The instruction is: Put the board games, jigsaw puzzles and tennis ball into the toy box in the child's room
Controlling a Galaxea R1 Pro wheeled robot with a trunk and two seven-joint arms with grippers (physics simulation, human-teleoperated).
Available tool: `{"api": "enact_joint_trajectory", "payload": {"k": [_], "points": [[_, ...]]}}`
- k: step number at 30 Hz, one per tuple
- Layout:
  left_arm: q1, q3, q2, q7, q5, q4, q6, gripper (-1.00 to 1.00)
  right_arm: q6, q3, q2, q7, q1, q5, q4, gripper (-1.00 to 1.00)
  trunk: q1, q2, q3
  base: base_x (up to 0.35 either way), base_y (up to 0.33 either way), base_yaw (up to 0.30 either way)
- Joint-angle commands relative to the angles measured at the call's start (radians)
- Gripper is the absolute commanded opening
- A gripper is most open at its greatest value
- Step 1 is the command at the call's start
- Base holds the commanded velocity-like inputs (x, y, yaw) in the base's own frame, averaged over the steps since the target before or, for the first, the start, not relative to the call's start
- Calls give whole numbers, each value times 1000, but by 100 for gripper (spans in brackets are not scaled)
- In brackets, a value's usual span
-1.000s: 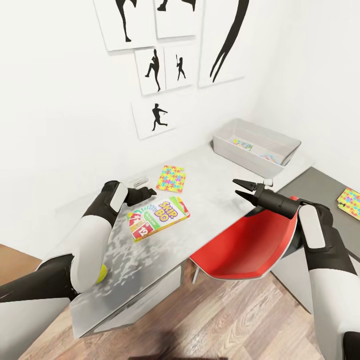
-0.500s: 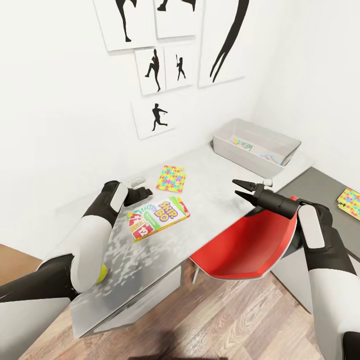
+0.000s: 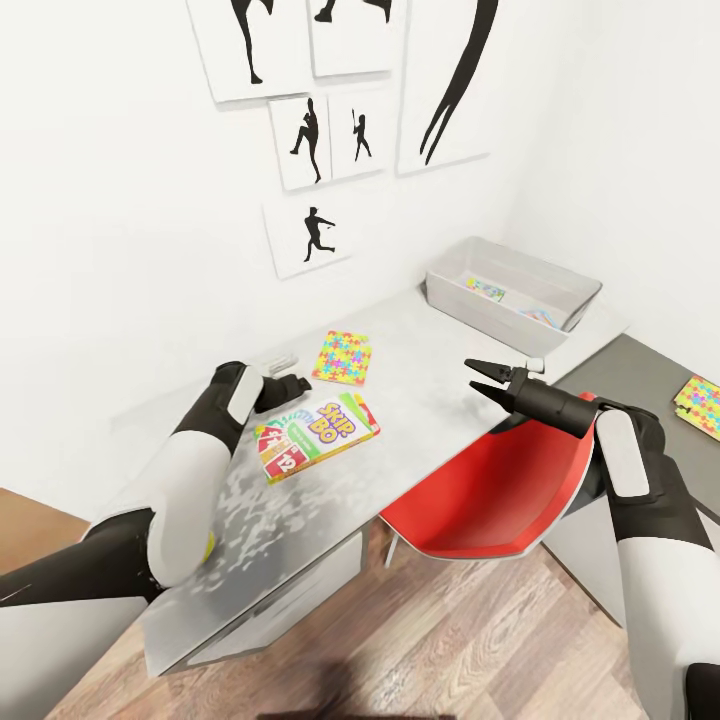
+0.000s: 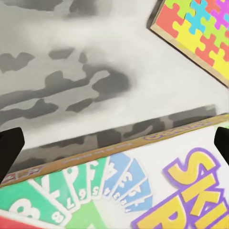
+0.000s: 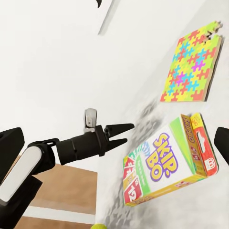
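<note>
Just beside our left gripper [image 3: 296,383], on its near side, the SKIP-BO board game [image 3: 317,436] lies flat on the table [image 3: 430,380]; from the right wrist view the fingers [image 5: 119,128] read as spread apart, tips poised above the table at the box's far corner. Beyond that gripper, one jigsaw puzzle [image 3: 342,357] lies flat, a narrow strip of bare table separating it from the SKIP-BO box. Our right gripper [image 3: 477,377] hangs over the table with its jaws slightly spread and nothing between them, above the red chair [image 3: 490,490]. Farther out from the right gripper, the toy box [image 3: 512,281] sits at the table's far end. A second jigsaw puzzle [image 3: 698,405] rests on the dark cabinet, well apart from both grippers.
</note>
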Motion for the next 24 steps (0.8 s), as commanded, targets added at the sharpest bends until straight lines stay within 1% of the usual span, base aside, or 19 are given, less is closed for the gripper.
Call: {"api": "enact_joint_trajectory", "payload": {"k": [1, 10, 18, 24], "points": [[-1, 5, -2, 8, 11, -1, 4, 100, 5, -1, 0, 7, -1, 5, 0, 100, 1, -2, -2, 0, 0, 0], [-1, 3, -9, 7, 9, -2, 3, 100, 5, -1, 0, 7, -1, 5, 0, 100, 1, -2, -2, 0, 0, 0], [0, 3, -9, 7, 9, -2, 2, 100, 5, -1, 0, 7, -1, 5, 0, 100, 1, -2, -2, 0, 0, 0], [0, 4, -6, 7, 10, -7, 2, 100, 5, -1, 0, 7, -1, 5, 0, 100, 1, -2, -8, 0, 0, 0]]}}
